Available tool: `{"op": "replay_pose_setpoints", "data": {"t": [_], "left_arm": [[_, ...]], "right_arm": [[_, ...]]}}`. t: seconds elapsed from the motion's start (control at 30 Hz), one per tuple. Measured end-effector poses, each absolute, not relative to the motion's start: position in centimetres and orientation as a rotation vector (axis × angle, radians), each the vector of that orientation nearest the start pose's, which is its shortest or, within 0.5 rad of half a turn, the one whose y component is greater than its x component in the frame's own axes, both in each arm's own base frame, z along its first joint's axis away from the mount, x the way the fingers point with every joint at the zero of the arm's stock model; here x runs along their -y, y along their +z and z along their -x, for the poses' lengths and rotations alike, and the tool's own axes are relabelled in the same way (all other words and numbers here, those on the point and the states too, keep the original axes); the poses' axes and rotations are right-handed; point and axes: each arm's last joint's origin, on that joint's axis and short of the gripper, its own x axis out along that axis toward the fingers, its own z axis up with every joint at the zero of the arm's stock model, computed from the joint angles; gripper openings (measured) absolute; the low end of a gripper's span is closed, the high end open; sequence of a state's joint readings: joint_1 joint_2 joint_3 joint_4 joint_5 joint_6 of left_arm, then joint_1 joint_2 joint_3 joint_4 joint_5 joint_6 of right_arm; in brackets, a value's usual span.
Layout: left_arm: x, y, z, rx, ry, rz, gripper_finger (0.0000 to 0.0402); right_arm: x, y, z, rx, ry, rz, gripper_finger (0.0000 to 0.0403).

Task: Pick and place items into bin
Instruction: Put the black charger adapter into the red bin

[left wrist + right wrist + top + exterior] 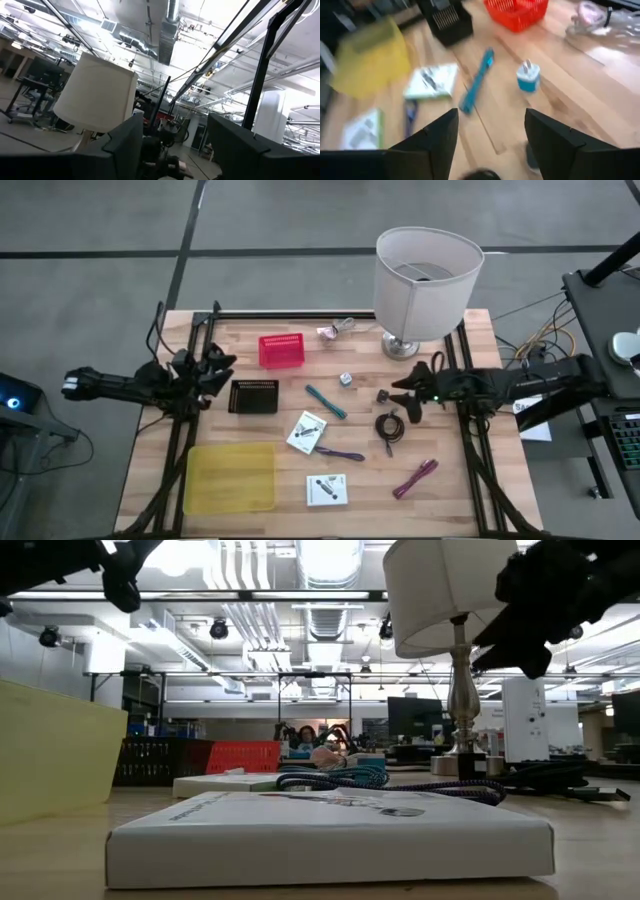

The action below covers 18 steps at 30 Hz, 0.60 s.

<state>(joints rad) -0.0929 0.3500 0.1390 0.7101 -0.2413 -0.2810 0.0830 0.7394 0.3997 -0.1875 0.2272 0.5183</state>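
High view: the right gripper (pixel 412 402) hung over the counter (pixel 470 480) right of centre, close to the lamp (pixel 425 285) base and just above the black coiled cable (pixel 389 426). Biggest risk, in my view, was that arm swinging back and clipping the lamp, since it stood so near. The left gripper (pixel 208 370) waited at the left edge by the black basket (pixel 254 396). The red basket (pixel 282 350), the black one and the yellow bin (pixel 231 476) at lower left all looked empty, so every item was loose: teal bundled cable, purple bundled cable, magenta bundled cable, two white cards (pixel 307 431).

Low view: a card box filled the foreground with the cable behind it; both arms were high up, nothing held.

Left wrist view: fingers (pixel 125 145) spread wide, aimed at the ceiling and lampshade, nothing between them.

Right wrist view: fingers (pixel 440 137) also wide apart, empty, looking over the teal bundled cable and a small blue-and-white plug (pixel 528 78). That plug looked stubby enough to squirt out of a sloppy pinch.
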Motion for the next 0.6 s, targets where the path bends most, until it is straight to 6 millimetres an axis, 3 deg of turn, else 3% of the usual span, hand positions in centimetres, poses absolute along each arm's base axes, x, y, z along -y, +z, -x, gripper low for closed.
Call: {"op": "replay_pose_setpoints", "data": {"t": [0.23,0.6], "left_arm": [[0.3,24.7,-10.8,0.511,0.075,0.358,0.0206],[0.3,24.6,-10.9,0.505,0.075,0.357,0.0206]], "right_arm": [[-0.8,18.5,-17.3,-0.713,-0.325,-0.346,0.0217],[-0.7,16.0,-18.3,-0.838,-0.381,-0.249,0.0217]]}}
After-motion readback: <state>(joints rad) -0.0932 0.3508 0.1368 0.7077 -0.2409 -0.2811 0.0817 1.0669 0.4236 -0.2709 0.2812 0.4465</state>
